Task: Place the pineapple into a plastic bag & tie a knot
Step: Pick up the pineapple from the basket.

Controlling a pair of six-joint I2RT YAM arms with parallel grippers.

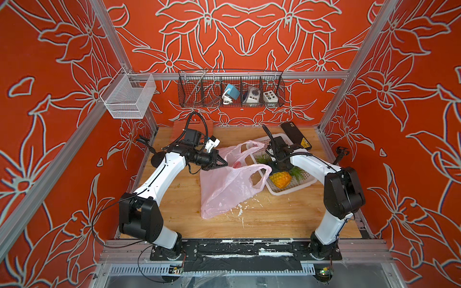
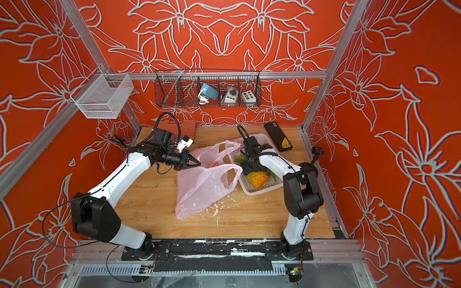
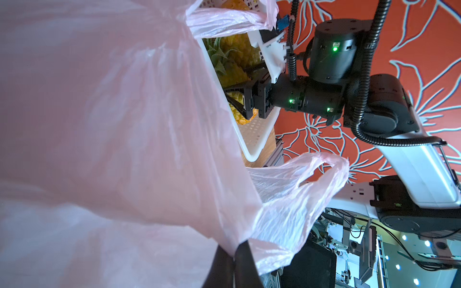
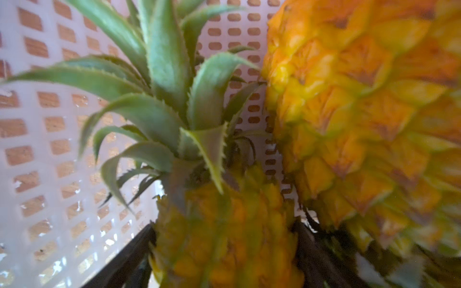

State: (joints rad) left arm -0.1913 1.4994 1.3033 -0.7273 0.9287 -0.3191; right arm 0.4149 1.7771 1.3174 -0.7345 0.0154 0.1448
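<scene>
I am on the pick. My left end effector (image 1: 222,163) is pinched shut on the bag (image 1: 224,185) edge, holding its mouth off the surface (image 1: 274,217), beside the basket (image 1: 287,191). My right end effector (image 1: 275,170) sits in the basket, jaws wide astride a pineapple (image 4: 224,237); whether they bite yet I cannot tell. Next, I judge: grip firmly, lift clear of the second pineapple (image 4: 361,112), carry it into the mouth.

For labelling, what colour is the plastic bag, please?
The plastic bag is pale pink, clearest in a top view.
</scene>
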